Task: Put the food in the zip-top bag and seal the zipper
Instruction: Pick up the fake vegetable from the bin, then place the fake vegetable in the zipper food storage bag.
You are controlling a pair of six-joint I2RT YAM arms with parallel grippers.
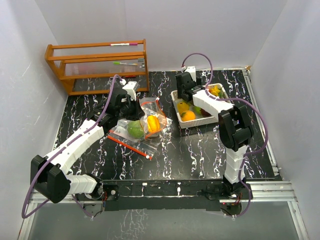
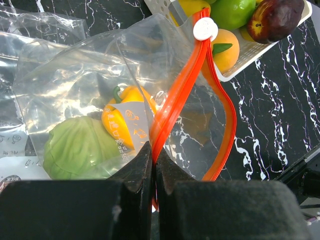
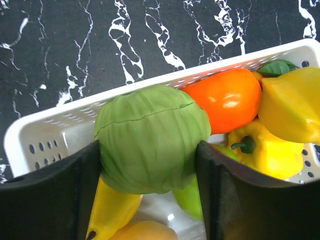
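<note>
**Two items bagged, a third in the right claw**

Two pieces of food sit inside the zip-top bag: a green cabbage and a yellow pepper, touching each other. The bag lies left of the middle of the table, toward the far edge. Its mouth is open, and the two tracks of the orange zipper bow apart. The white slider is parked at the basket end.

Left gripper: clenched, fingers pressed together with one zipper track pinched between them.

Right gripper: grasping a second cabbage, one pad on each flank, over the white basket. Whether the cabbage is lifted clear of the other pieces — can't tell.

The basket sits right of the table's middle, toward the far edge, just beside the bag's mouth. The rest of the food is in it:
- an orange fruit touching the gripped cabbage
- a second pepper, yellow
- a yellow lobed fruit by the rim
- a banana-like piece under the near finger
- from the left wrist view, a lime and a dark red apple side by side

A wooden rack stands at the far-left corner, behind the bag — markers rest on it.
</note>
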